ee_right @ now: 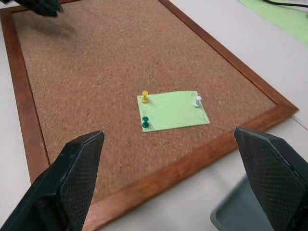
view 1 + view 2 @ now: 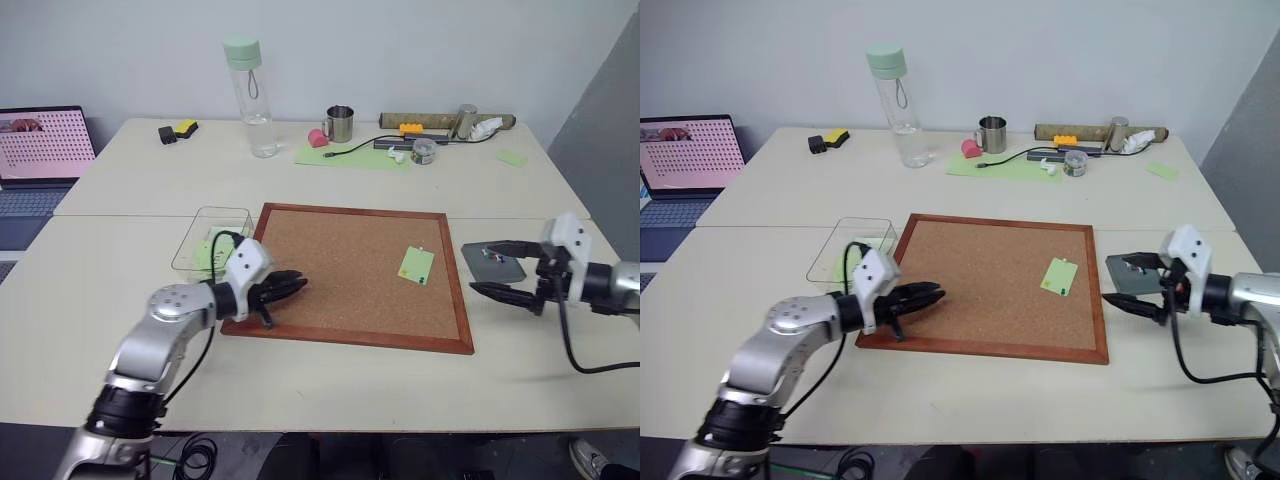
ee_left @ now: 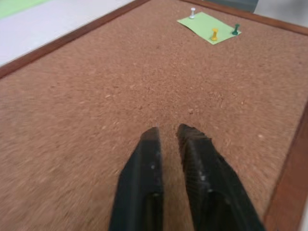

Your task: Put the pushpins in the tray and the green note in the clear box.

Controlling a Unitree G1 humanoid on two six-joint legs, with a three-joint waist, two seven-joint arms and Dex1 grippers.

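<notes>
On corkboard (image 1: pixel 96 72): green note (image 1: pixel 173 110) w/ 3 pushpins (image 1: pixel 145 96)
L fingers (image 3: pixel 144 183): pressed together, empty
R fingers (image 1: pixel 72 178): spread wide

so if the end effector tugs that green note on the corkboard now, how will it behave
Likely floppy and light: the green note is thin paper lying flat. It probably won't slide, since three pushpins stand in it on the corkboard. Tugged now, it may tear at those pins.

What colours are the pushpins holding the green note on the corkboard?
Yellow, green and white pushpins, clearest in the right wrist view.
</notes>
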